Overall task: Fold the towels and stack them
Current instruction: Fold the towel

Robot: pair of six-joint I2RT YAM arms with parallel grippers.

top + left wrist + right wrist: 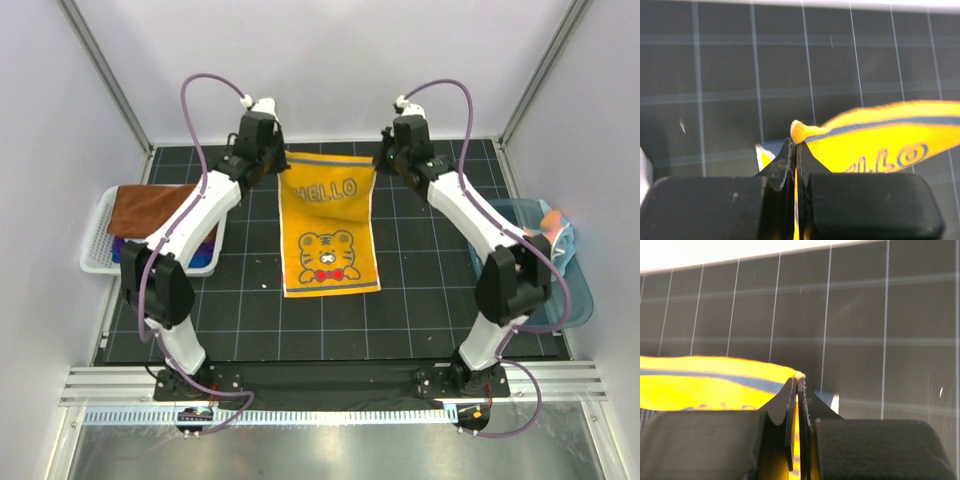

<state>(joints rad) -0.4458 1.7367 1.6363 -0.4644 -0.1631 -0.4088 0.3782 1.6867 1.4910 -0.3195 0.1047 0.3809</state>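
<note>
Over the mat, one orange towel, two corners clenched in left tool and right tool

I count two grippers, my left gripper and right gripper, one yellow tiger towel, one rust-brown towel, one white slatted basket and one teal tub.

Top cam overhead, facing down, wrist cams close-up, sharing orange towel

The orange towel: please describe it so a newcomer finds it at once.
Start at the black gridded mat. At its middle lies the orange towel, far corners pinched by the left hand and right hand. Only it shows HELLO and a tiger face.
</note>
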